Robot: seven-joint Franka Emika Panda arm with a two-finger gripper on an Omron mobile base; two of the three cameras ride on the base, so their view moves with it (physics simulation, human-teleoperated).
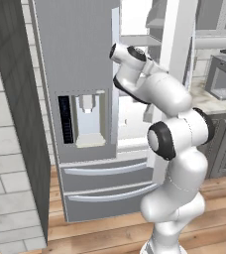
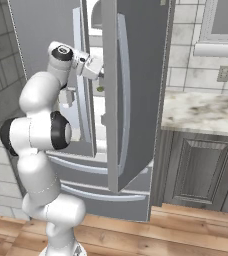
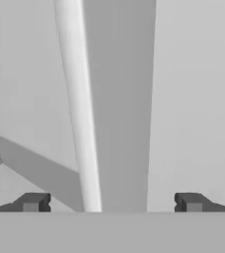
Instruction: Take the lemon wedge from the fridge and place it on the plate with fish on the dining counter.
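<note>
Grey steel fridge point(image 1: 80, 74) takes up the upper middle of the left base frame, standing upright with its long axis vertical and its right door point(image 2: 136, 90) swung open toward the camera in the right base frame. Pincer point(image 3: 112, 202) is spread wide with nothing between the tips, facing the door's long pale handle point(image 3: 77, 108). A tiny yellow-green speck, maybe the lemon wedge point(image 2: 100, 89), sits inside at centre-left; too small to tell its orientation.

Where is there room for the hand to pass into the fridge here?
The gap between the two fridge doors, where the open gripper already points. It is tight: the right door stands only partly open, its handle close ahead.
</note>
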